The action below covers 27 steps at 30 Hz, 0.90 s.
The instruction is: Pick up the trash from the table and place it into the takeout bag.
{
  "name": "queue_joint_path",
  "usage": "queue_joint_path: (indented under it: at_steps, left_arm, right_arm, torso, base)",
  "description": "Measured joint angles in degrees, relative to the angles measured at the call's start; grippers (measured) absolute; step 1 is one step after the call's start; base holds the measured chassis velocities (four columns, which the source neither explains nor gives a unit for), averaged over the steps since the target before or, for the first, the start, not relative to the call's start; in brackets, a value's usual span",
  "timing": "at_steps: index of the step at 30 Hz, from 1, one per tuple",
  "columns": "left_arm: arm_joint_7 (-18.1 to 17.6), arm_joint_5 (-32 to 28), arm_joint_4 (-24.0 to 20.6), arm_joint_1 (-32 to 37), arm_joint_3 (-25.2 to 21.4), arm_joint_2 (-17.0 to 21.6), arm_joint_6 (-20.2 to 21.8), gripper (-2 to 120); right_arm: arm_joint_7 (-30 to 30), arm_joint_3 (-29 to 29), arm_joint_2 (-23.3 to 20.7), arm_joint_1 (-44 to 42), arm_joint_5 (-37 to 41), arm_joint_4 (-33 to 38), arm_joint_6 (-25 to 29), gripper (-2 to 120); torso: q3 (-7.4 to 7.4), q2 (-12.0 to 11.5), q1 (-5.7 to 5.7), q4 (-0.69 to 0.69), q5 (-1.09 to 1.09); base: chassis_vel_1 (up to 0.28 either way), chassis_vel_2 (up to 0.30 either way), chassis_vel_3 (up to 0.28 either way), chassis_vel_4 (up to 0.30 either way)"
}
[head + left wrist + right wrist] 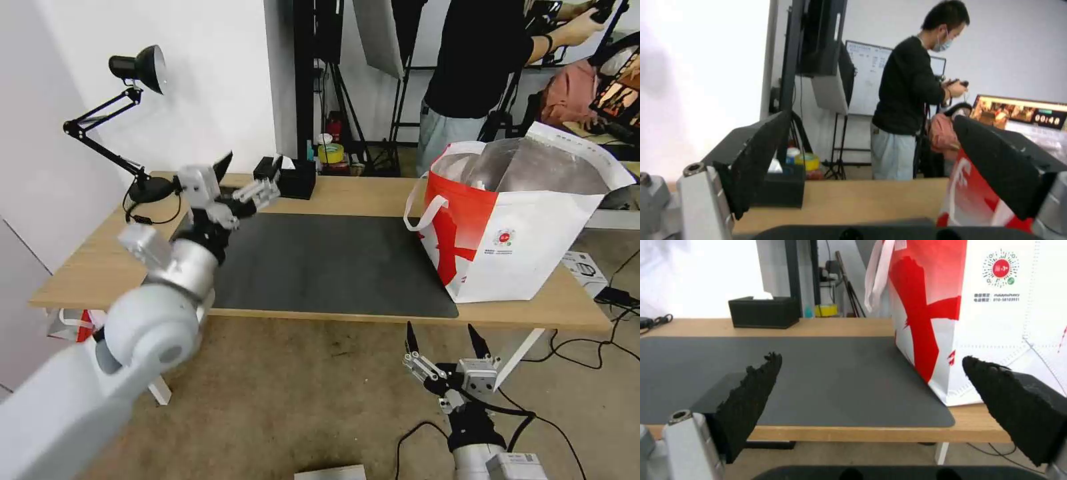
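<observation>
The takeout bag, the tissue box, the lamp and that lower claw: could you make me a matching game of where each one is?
Things:
1. takeout bag
2. black tissue box
3. desk lamp
4. right claw

Places:
A. table's far left corner
B. below the table's near edge, open
C. table's right end, partly on the grey mat
D. far edge, behind the mat

Pairs: 1-C, 2-D, 3-A, 4-B

The head camera is looking down over the table (320, 193). Both wrist cameras are facing low across it, sharing the takeout bag (996, 323).
</observation>
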Motion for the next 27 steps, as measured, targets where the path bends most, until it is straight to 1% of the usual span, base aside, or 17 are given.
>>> queue_joint_path:
  at_steps: [2,4,6,7,9,10,11,12,13,14,15,18,20,21,23,24,27]
  left_arm:
    - [0.00,0.44,-0.27,0.63,-0.04,-0.10,-0.02,100]
    - [0.43,5.52,-3.08,8.86,-0.56,-1.53,-0.21,100]
    - [0.68,6.34,-3.46,10.32,-0.61,-1.83,-0.24,100]
    - [1.83,10.36,-5.08,16.34,-1.47,-3.38,-0.45,100]
    - [3.02,15.04,-6.36,21.71,-3.17,-6.00,-1.35,100]
    - [4.04,19.15,-6.60,24.98,-3.98,-8.53,-2.43,100]
    - [4.04,19.15,-6.60,24.98,-3.98,-8.53,-2.43,100]
    - [5.31,22.95,-6.62,27.31,-4.27,-11.19,-3.28,100]
    - [5.70,23.94,-6.62,27.92,-4.27,-12.14,-3.50,100]
    - [6.53,26.49,-6.39,29.27,-4.19,-14.97,-4.03,100]
    - [6.53,26.49,-6.39,29.27,-4.19,-14.97,-4.03,100]
    - [8.09,32.82,-5.28,31.81,-4.02,-20.41,-6.53,100]
    - [8.20,33.34,-5.18,32.02,-3.99,-20.86,-6.78,100]
    - [8.72,36.00,-4.56,33.15,-3.78,-23.16,-7.99,100]
    - [9.41,38.65,-3.64,34.12,-3.69,-24.90,-9.45,100]
    - [10.39,41.28,-2.42,35.15,-3.69,-26.55,-11.51,100]
    - [11.00,42.71,-1.33,36.15,-3.68,-27.71,-12.91,100]
  right_arm:
    - [0.00,0.00,0.00,0.00,0.00,0.00,0.00,100]
    - [0.00,0.00,0.00,0.00,0.00,0.00,0.00,100]
    - [0.00,0.00,0.00,0.00,0.00,0.00,0.00,100]
    - [0.00,0.00,0.00,0.00,0.00,0.00,0.00,100]
    - [0.01,0.00,0.00,0.00,0.00,0.00,0.00,100]
    - [0.00,0.00,0.00,0.00,0.00,0.00,0.00,100]
    - [0.00,0.00,0.00,0.00,0.00,0.00,0.00,100]
    - [0.00,0.00,0.00,0.00,0.00,0.00,0.00,100]
    - [0.00,0.00,0.00,0.00,0.00,0.00,0.00,100]
    - [0.00,0.00,0.00,0.00,0.00,0.00,0.00,100]
    - [0.00,0.00,0.00,0.00,0.00,0.00,0.00,100]
    - [0.01,0.00,0.00,0.00,0.00,0.00,0.00,100]
    - [0.00,0.00,0.00,0.00,0.00,0.00,0.00,100]
    - [0.00,0.00,0.00,0.00,0.00,0.00,0.00,100]
    - [0.00,0.00,0.00,0.00,0.00,0.00,0.00,100]
    - [0.00,0.00,0.00,0.00,0.00,0.00,0.00,100]
    - [0.00,0.00,0.00,0.00,0.00,0.00,0.00,100]
  torso:
    - [0.00,0.00,0.00,0.00,0.00]
    - [0.00,0.00,0.00,0.00,0.00]
    - [0.00,0.00,0.00,0.00,0.00]
    - [0.00,0.00,0.00,0.02,-0.01]
    - [0.00,0.00,-0.01,0.02,0.01]
    - [0.00,0.01,-0.01,0.03,-0.01]
    - [0.00,0.01,-0.01,0.03,-0.01]
    - [0.00,0.01,-0.01,0.03,0.00]
    - [0.00,0.00,-0.01,0.02,0.00]
    - [0.00,0.00,-0.01,0.01,0.01]
    - [0.00,0.00,-0.01,0.01,0.01]
    - [0.00,0.00,0.00,0.01,0.01]
    - [0.00,0.00,0.00,0.01,0.02]
    - [0.00,0.01,-0.01,0.01,0.01]
    - [0.00,0.00,-0.01,0.01,0.01]
    - [0.00,0.00,0.00,0.00,0.00]
    - [0.00,0.00,0.00,0.01,0.00]
  base:
    - [0.000,0.000,0.000,0.000]
    - [0.000,0.000,0.000,0.000]
    - [0.000,0.000,0.000,0.000]
    - [0.000,0.000,0.000,0.000]
    - [0.000,0.000,0.000,0.000]
    - [0.000,0.000,0.000,0.000]
    - [0.000,0.000,0.000,0.000]
    - [0.000,0.000,0.000,0.000]
    - [0.000,0.000,0.000,0.000]
    - [0.000,0.000,0.000,0.000]
    - [0.000,0.000,0.000,0.000]
    - [0.000,0.000,0.000,0.000]
    - [0.000,0.000,0.000,0.000]
    - [0.000,0.000,0.000,0.000]
    - [0.000,0.000,0.000,0.000]
    - [0.000,0.000,0.000,0.000]
    - [0.000,0.000,0.000,0.000]
